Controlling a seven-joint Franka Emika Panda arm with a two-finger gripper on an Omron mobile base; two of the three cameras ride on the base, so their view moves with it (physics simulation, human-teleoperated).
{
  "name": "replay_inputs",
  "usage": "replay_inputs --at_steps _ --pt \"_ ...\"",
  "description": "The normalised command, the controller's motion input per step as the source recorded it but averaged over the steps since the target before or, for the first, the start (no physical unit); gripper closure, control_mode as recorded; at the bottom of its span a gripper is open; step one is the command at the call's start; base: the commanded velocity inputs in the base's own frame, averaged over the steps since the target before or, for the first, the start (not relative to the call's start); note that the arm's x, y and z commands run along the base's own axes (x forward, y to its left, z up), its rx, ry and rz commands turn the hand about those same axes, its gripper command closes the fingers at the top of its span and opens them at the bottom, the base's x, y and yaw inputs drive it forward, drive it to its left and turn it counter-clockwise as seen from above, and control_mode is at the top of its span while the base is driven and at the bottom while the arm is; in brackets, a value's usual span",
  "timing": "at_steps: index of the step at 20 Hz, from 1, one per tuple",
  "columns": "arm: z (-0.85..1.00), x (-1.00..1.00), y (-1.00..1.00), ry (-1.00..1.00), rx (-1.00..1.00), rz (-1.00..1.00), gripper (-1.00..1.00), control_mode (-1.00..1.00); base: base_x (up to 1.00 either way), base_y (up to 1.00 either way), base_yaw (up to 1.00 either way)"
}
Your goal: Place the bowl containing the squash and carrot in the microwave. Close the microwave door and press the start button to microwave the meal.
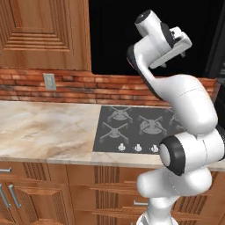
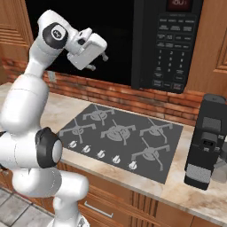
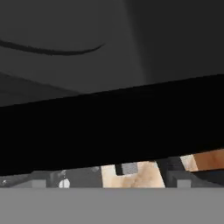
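Looking over the rig, I see the following.
Microwave: the large black boxy microwave [image 2: 170,44] hangs above the black glass cooktop [image 2: 122,133]; its dark door is shut, left of the keypad panel [image 2: 173,53] of white-lettered buttons with a red display on top.
Microwave panel: a tall black slab [image 1: 218,44] shows at the right edge of my left base view, above and right of the cooktop; I take it for the keypad panel.
Counter: the beige marble counter [image 1: 44,127] carries the cooktop, with red brick wall [image 1: 79,88] behind it and wooden cabinets [image 1: 44,35] above its left end.
Coffee machine: the slim black coffee machine [image 2: 208,142] stands on the counter just right of the cooktop.
Arm: the white arm [image 2: 26,111] rises in front of the cooktop, hand lifted up in front of the shut microwave door.
Gripper: my gripper [image 2: 103,53] hangs above the cooktop in front of the shut microwave door, jaws spread wide, nothing between them.
Hand view: grey surface with a dark curved line, too dim for me to tell more.
Bowl, squash, carrot: I cannot tell where they sit.
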Motion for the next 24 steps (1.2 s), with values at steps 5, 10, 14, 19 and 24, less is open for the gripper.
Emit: replay_inputs --at_steps 5,10,14,19,24 --pt "-0.80 -1.00 -0.42 -0.92 0.10 0.00 -1.00 -1.00 0.00 0.00 0.00" --pt "-0.40 -1.00 -0.04 -0.85 0.09 -0.07 -1.00 -1.00 0.00 0.00 0.00" --pt "0.39 -0.85 0.00 -0.54 0.12 -0.04 -1.00 -1.00 0.00 0.00 0.00" --pt "0.97 -0.66 0.00 -0.22 0.08 0.00 -1.00 -1.00 0.00 0.00 0.00" --pt "0.76 -0.71 0.00 -0.03 0.10 0.00 -1.00 -1.00 0.00 0.00 0.00"
